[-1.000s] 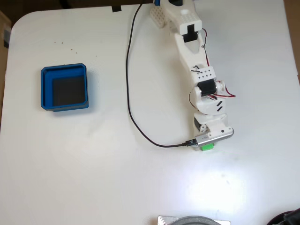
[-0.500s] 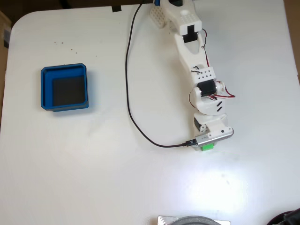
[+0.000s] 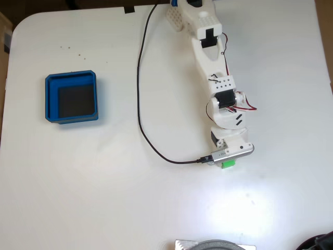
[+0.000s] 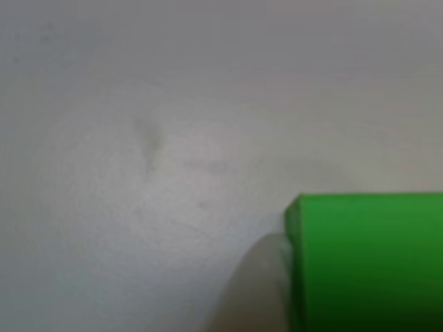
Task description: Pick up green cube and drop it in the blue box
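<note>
In the fixed view the white arm reaches down the right half of the table, and its gripper (image 3: 228, 160) sits under a silver wrist camera. The green cube (image 3: 228, 164) peeks out from below that camera, held between the fingers, which are mostly hidden. In the other view the green cube (image 4: 367, 266) looms blurred at the lower right, with a pale fingertip (image 4: 263, 290) pressed against its left side above the white table. The blue box (image 3: 72, 97), with thick walls and a dark floor, stands far to the left with nothing in it.
A black cable (image 3: 139, 94) loops from the table's back edge to the wrist camera. A grey round object (image 3: 214, 245) pokes in at the bottom edge, with a dark object (image 3: 318, 242) at the bottom right corner. White tabletop (image 3: 130, 198) lies between cube and box.
The arm and gripper have shifted slightly left, and the green cube has moved with them. The blue box has stayed put.
</note>
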